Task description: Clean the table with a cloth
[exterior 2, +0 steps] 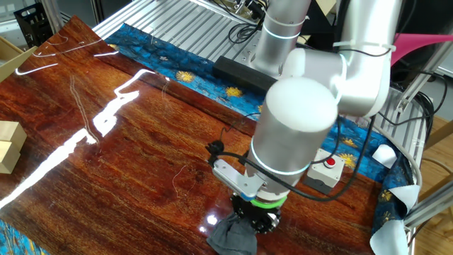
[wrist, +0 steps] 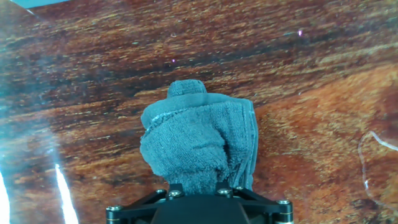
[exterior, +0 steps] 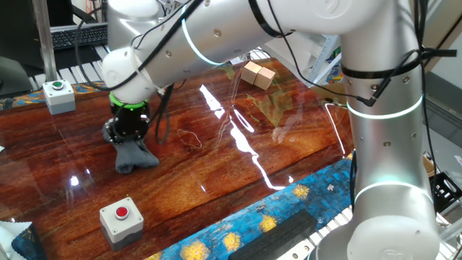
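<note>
Here the gripper (exterior: 130, 136) points straight down over the table (exterior: 216, 166) and is clamped on the top of the cloth (exterior: 135, 155), whose lower folds spread out and rest on the glossy wood. In the hand view the cloth (wrist: 199, 149) bunches up directly ahead of the gripper body, dark blue-grey terry with a rolled upper edge; the fingertips themselves are buried in the fabric, so jaw width cannot be read, only that it is narrow enough to pinch the rag. From the other fixed view the cloth (exterior 2: 232, 237) sits at the near edge of the table (exterior 2: 141, 156), just under the gripper (exterior 2: 256, 216) with its green ring. A grey box with a green button (exterior: 58, 96) stands at the far left corner of the tabletop, well apart from the cloth. A second grey box with a red button (exterior: 122, 219) sits near the front edge, nearer the cloth but not touching it. Two pale wooden blocks (exterior: 258, 74) lie at the far side of the table, beyond the arm. Bright light streaks reflect off the wood between the cloth and the blocks. The blue and yellow patterned border (exterior: 289, 202) runs along the table's edge by the arm base; what lies past it is possibly a dark flat bar, unclear.
</note>
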Tool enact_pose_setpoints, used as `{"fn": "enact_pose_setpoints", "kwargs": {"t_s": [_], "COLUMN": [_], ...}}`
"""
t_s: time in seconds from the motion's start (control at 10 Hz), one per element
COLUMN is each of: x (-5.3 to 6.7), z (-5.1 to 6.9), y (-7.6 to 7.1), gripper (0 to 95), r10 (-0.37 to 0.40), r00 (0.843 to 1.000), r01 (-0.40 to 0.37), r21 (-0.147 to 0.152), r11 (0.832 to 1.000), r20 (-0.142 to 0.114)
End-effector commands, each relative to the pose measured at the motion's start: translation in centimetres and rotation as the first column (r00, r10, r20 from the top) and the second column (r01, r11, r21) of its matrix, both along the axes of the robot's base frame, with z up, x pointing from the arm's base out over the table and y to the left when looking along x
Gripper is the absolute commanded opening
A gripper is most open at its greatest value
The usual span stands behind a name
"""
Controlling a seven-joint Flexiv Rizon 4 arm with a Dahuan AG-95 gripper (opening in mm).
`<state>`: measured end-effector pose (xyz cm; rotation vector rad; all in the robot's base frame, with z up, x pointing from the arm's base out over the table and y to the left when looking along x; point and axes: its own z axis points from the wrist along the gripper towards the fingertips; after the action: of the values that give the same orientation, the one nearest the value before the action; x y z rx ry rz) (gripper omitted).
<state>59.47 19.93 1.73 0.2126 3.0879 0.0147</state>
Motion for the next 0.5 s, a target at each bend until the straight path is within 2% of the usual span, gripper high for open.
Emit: {"fn": "enact_pose_setpoints", "kwargs": {"t_s": [0.1, 0.2, 0.5], "x": [-0.5, -0.9, -1.6], "z": [0.5, 0.9, 1.4], "y": [-1.0, -2.4, -4.0], "gripper": [0.0, 0.0, 0.0], "r10": [0.018, 0.040, 0.060], "r00": [1.000, 0.999, 0.998], "r01": [-0.018, -0.040, -0.060], "r21": [0.000, 0.003, -0.002], "r11": [1.000, 0.999, 0.998], "r20": [-0.006, -0.008, -0.004]}}
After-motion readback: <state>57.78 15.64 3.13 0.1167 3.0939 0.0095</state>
